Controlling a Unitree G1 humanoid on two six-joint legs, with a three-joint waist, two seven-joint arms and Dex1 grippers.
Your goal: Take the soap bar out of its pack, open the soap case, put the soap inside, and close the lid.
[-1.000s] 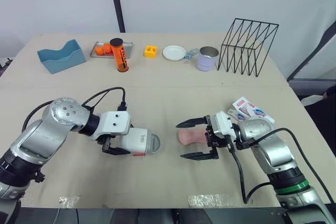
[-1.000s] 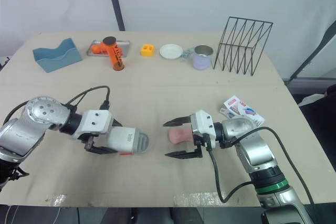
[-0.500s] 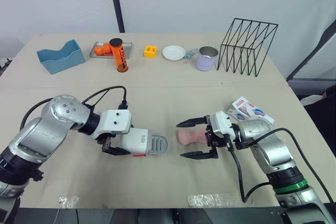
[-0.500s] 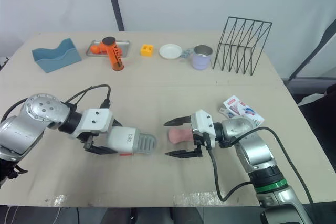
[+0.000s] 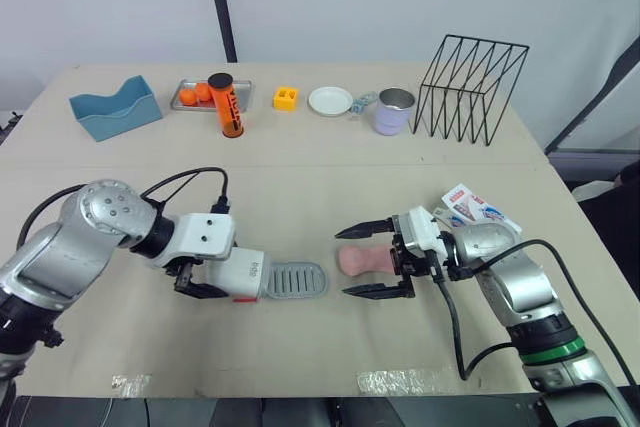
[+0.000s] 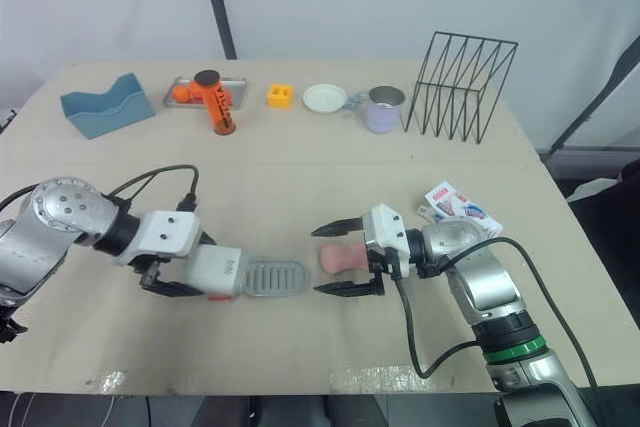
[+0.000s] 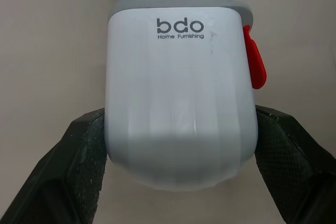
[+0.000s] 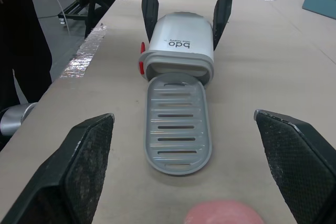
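My left pincer (image 5: 212,278) is clamped on the white shell of the soap case (image 5: 243,275), one black finger on each side of it, and the shell lies low on the bench (image 5: 300,177). The case is open: its grey slotted tray (image 5: 295,279) sticks out of the shell's mouth and lies flat on the bench, pointing toward my right arm. The tray holds nothing.

My right pincer (image 5: 343,264) is spread wide, its two fingers pointing back at the tray. The pink soap bar (image 5: 362,261) lies bare on the bench between those fingers, nearer their base than their tips, and neither finger presses on it. The soap sits just beside the free end of the tray without touching it.

The soap pack (image 5: 478,209) lies on the bench behind my right wrist. A wire rack (image 5: 472,87) and a purple mug (image 5: 395,112) stand along the far edge.
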